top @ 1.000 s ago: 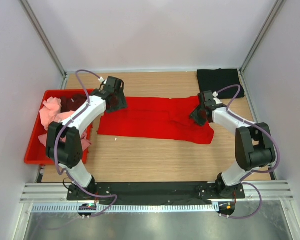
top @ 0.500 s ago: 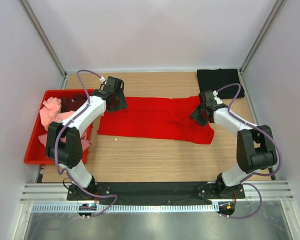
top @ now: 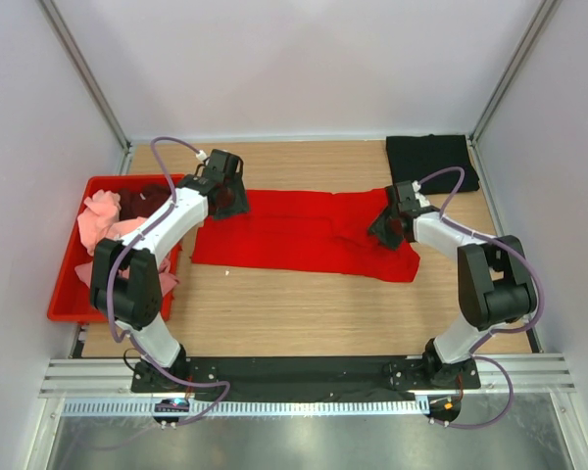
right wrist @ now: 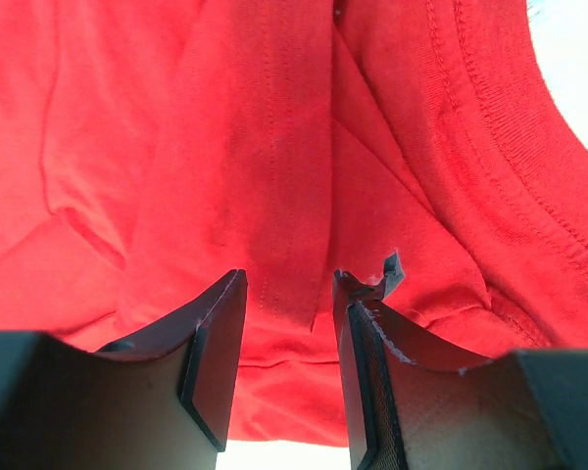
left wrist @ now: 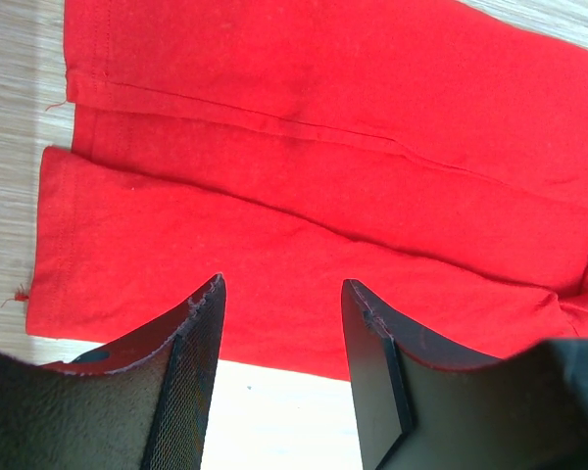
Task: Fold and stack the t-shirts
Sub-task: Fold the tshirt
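A bright red t-shirt [top: 304, 233] lies folded into a long band across the middle of the table. My left gripper [top: 229, 204] hovers over its far left end. In the left wrist view the left gripper [left wrist: 282, 294] is open, with the red t-shirt [left wrist: 304, 186] and its near edge showing between the fingers. My right gripper [top: 385, 229] is over the rumpled right end. It [right wrist: 289, 284] is also open, a creased ridge of the red t-shirt [right wrist: 274, 147] lying beneath the gap. A folded black t-shirt [top: 431, 159] rests at the back right.
A red plastic crate [top: 67, 289] stands at the left edge, holding a light pink shirt [top: 100, 217] and a dark maroon one [top: 137, 200]. Wooden table [top: 304, 313] shows in front of the red shirt. White walls close in on three sides.
The left gripper's jaws have narrowed a little. The right gripper has shifted slightly left over the shirt's right end. The shirt lies as before.
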